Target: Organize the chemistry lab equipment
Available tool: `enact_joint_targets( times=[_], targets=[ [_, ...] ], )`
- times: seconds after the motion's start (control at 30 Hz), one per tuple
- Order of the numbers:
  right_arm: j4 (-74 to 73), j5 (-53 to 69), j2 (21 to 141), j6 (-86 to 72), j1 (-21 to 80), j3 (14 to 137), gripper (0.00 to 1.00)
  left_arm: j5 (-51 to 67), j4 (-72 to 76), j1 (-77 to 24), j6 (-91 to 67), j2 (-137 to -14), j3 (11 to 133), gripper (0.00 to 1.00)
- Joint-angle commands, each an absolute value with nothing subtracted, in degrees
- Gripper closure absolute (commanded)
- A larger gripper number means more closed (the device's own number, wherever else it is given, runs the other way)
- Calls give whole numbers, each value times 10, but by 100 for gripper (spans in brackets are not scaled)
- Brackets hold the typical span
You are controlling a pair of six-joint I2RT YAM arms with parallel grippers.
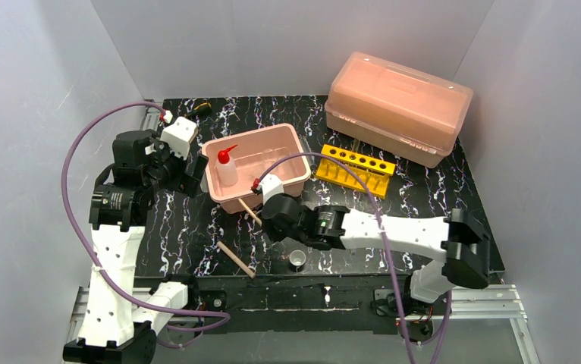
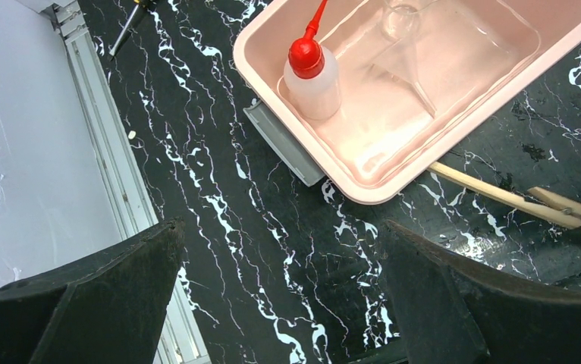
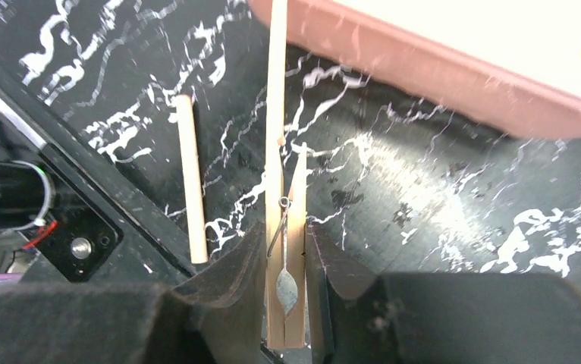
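Table: black, white-veined marbled tabletop (image 1: pixel 439 189); everything stands on it.
Lidded box: big translucent pink lidded box (image 1: pixel 397 106), shut, at the far right corner.
Tray: open pink plastic tray (image 2: pixel 424 161), mid-table, left of the box.
Rack: yellow holed rack (image 1: pixel 356 168), between the tray and the lidded box, just in front of the box.
Left gripper (image 2: pixel 280 250): spread wide and holding nothing, above bare table near the tray's left corner.
Right gripper (image 3: pixel 285 239): closed down onto the sprung wooden clamp (image 3: pixel 287 227), one finger on each side; the clamp's long end points toward the tray's near wall.
Bottle: small white squeeze bottle with red nozzle (image 2: pixel 314 83), upright in the tray's left end.
Glassware: clear glass piece (image 2: pixel 405 23) inside the tray; its kind is unclear.
Loose stick: loose wooden stick (image 3: pixel 191 178), flat on the table beside the held clamp, apart from it.
Cup: tiny silver metal cup (image 1: pixel 296 260), upright near the front edge, beside the right arm.
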State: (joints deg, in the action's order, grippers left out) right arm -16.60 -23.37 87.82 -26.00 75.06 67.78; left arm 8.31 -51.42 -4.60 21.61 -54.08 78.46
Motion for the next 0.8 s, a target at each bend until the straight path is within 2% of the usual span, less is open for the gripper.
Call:
enact_joint_targets(
  times=[0.0, 0.37, 0.6, 0.77],
  targets=[
    [-139, -245, 834, -202, 720, 740, 75, 79, -514, -42, 214, -539, 778, 2],
    [-150, -66, 920, -172, 572, 860, 77, 79, -513, -42, 220, -537, 749, 2],
    [-163, 176, 974, -160, 511, 952, 81, 81, -506, -41, 232, -535, 734, 2],
    [-223, 330, 997, -159, 475, 1047, 83, 86, -501, -42, 234, -538, 727, 2]
  ],
)
